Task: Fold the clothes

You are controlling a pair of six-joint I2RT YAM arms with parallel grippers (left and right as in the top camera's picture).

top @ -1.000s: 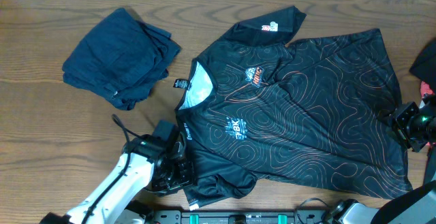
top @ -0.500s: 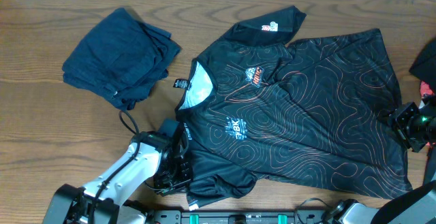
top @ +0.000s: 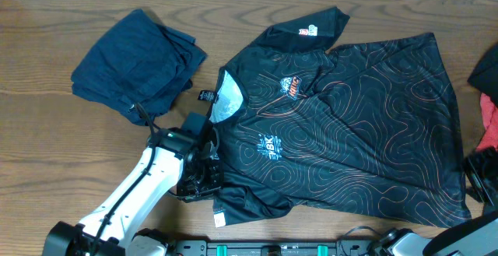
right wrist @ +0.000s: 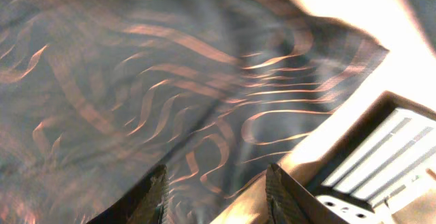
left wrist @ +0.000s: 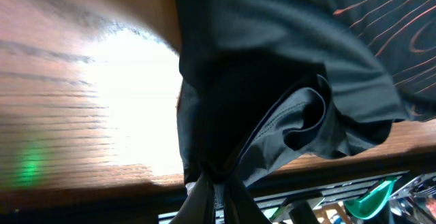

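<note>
The left gripper (top: 204,180) is clamping on a bunch of the jersey's (top: 350,124) near sleeve (left wrist: 293,115). In the wrist view the cloth is gathering into a tight pleat between the jaws, with no gap showing. From that pinch the sleeve is draping out toward 4 o'clock. The jersey is lying spread front-up on the table (top: 62,170), with the collar (top: 226,100) at 9 o'clock and the hem (top: 451,116) at 3 o'clock. The right gripper (right wrist: 218,197) is hanging over the hem corner at about 4 o'clock of the jersey, its fingers (right wrist: 158,197) standing apart and gripping nothing that I can make out. A pile (top: 136,61) of dark clothes is sitting at 10 o'clock, apart from the jersey.

The step in hand is probably folding the jersey's near side over with both grippers. To do it well, the left arm should be lifting only enough to free the sleeve, then carrying it toward 1 o'clock so that the crease is running from collar to hem. This cloth is likely slick, so the body may be dragging along; taking the hem corner with the right gripper could help. Because the grip is holding a bunch, pulling the sleeve taut before letting go should be keeping it from landing crumpled.
</note>
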